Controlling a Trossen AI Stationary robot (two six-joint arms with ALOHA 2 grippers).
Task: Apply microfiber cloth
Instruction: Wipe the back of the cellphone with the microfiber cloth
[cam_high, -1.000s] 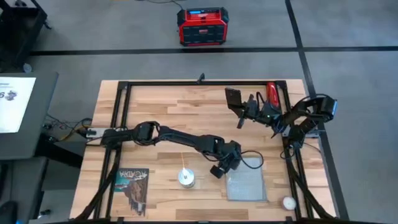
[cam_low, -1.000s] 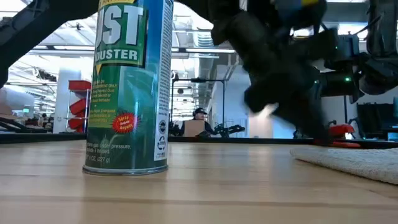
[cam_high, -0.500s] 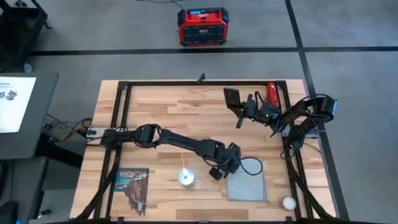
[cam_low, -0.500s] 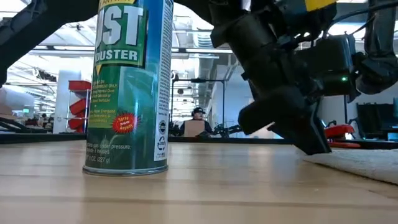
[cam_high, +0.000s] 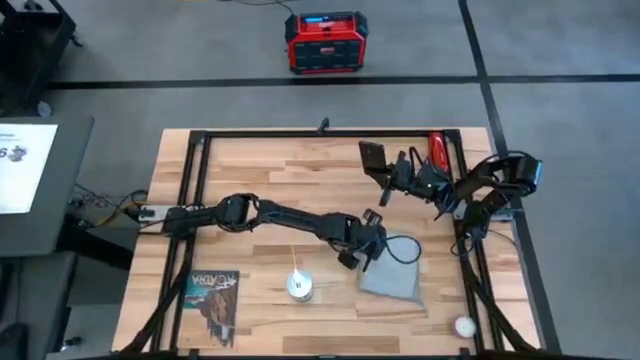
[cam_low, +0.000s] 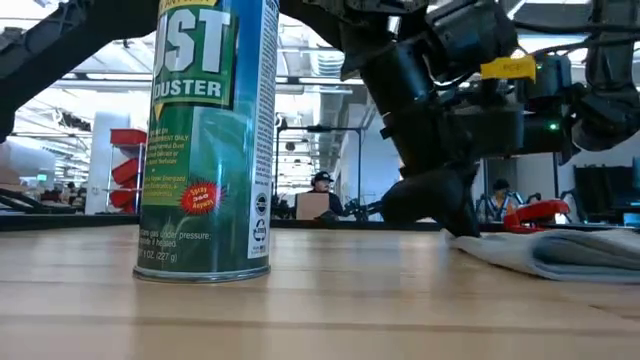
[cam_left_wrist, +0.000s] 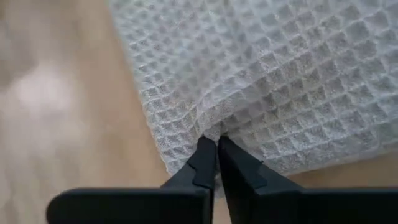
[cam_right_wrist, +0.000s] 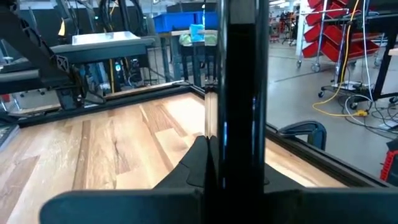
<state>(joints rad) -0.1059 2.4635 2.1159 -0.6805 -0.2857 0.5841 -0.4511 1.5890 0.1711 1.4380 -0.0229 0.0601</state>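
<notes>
From above, my left hand (cam_high: 366, 254) pinches the microfiber cloth (cam_high: 392, 279) near the counter's (cam_high: 260, 180) front right, while my right hand (cam_high: 385, 180) clamps a black phone (cam_high: 374, 156) near the back edge; level, the cloth (cam_low: 560, 252) lies bunched; at my wrist, fingers (cam_left_wrist: 204, 163) close on its fold.

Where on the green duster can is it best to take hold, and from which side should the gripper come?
Probably mid-body on the green cylindrical duster can, coming level from the side. It stands upright on the wooden table, so its round wall suits a two-finger pinch; its thin top straw makes a descent from above awkward.
</notes>
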